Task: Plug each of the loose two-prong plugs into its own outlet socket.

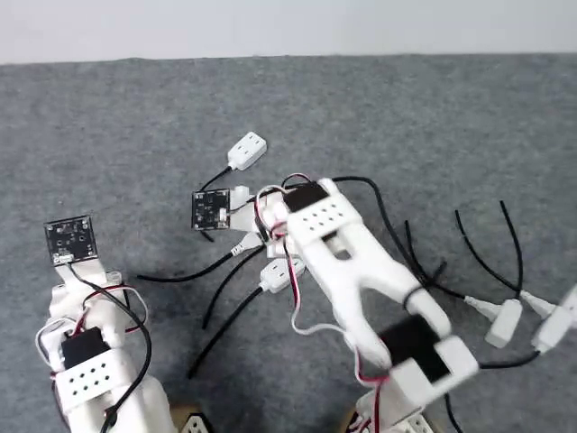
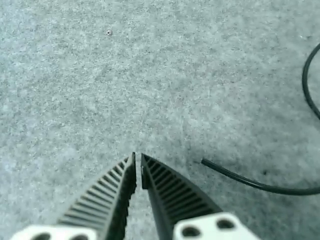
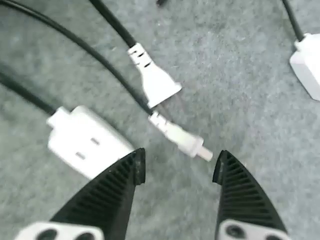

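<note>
Hovering over white plug (image 3: pixel 175 136), right pincer (image 3: pixel 180 154) spread.

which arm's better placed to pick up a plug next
Right. The right tool, open, hangs above a loose plug, with an outlet socket beside it. The left tool is shut over bare carpet, with a cable nearby.
</note>
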`<action>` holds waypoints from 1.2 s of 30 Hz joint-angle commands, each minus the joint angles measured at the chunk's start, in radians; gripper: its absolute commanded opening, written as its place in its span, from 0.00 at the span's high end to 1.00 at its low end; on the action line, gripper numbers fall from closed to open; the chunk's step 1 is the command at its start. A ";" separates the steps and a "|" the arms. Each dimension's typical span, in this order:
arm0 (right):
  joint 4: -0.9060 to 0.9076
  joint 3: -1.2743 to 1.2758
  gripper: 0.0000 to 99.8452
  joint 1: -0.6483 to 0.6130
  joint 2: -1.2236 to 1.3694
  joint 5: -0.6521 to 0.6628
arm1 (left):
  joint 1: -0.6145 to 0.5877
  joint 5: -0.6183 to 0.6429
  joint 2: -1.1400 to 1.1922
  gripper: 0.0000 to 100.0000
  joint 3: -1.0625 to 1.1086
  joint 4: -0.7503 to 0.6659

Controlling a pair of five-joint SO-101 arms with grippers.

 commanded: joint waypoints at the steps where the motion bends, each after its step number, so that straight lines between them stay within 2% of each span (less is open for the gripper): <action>1: 0.005 -0.115 0.77 -0.008 0.088 0.012 | -0.006 -0.008 -0.003 0.99 -0.007 -0.032; 11: 0.005 -0.241 0.78 0.039 0.334 0.048 | -0.006 -0.008 -0.008 0.99 0.018 -0.064; 13: 0.008 -0.255 0.82 0.054 0.352 0.051 | -0.006 -0.008 -0.009 0.99 0.018 -0.064; 16: 0.013 -0.259 1.00 0.064 0.338 0.049 | -0.006 -0.008 -0.009 0.99 0.018 -0.064; 18: 0.021 -0.255 0.96 0.081 0.311 0.046 | -0.006 -0.008 -0.009 0.99 0.019 -0.066; 20: 0.039 -0.258 0.99 0.094 0.278 0.028 | -0.006 -0.008 -0.009 0.99 0.019 -0.066; 31: 0.223 -0.258 0.99 0.232 0.018 -0.002 | -0.005 -0.008 -0.009 0.99 0.019 -0.066; 36: 0.323 -0.253 0.99 0.338 -0.101 -0.178 | -0.002 -0.008 -0.006 0.99 0.019 -0.066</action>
